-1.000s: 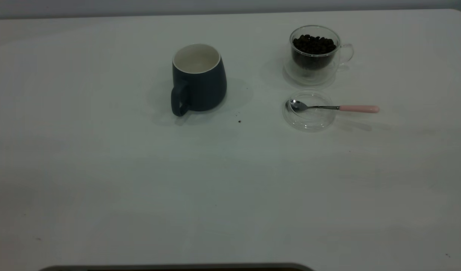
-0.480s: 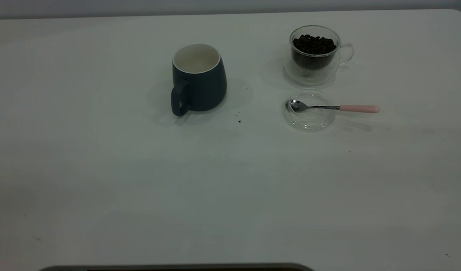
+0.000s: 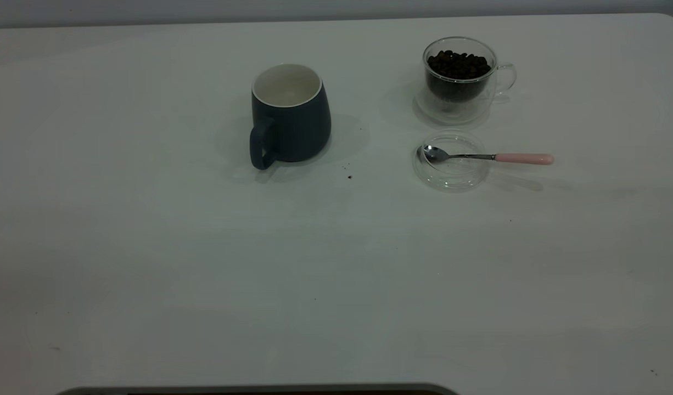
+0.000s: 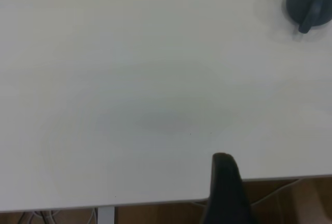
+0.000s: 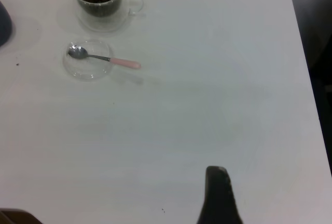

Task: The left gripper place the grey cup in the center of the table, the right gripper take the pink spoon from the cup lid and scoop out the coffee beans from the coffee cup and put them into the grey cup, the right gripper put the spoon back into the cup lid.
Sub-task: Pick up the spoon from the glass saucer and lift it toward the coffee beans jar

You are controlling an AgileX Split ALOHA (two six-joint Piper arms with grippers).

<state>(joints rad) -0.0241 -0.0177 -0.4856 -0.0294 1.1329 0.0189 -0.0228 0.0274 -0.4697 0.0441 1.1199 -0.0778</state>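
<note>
While parked, both arms off-table.

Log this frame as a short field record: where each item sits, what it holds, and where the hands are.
grey cup: upright on the table, handle toward the camera, no beans visible inside
coffee cup: upright, behind the cup lid, holds coffee beans
cup lid: flat on the table
pink spoon: bowl in the lid, pink handle past its rim
left hand: near table edge, far from the grey cup
right hand: over bare table, holding nothing visible
</note>
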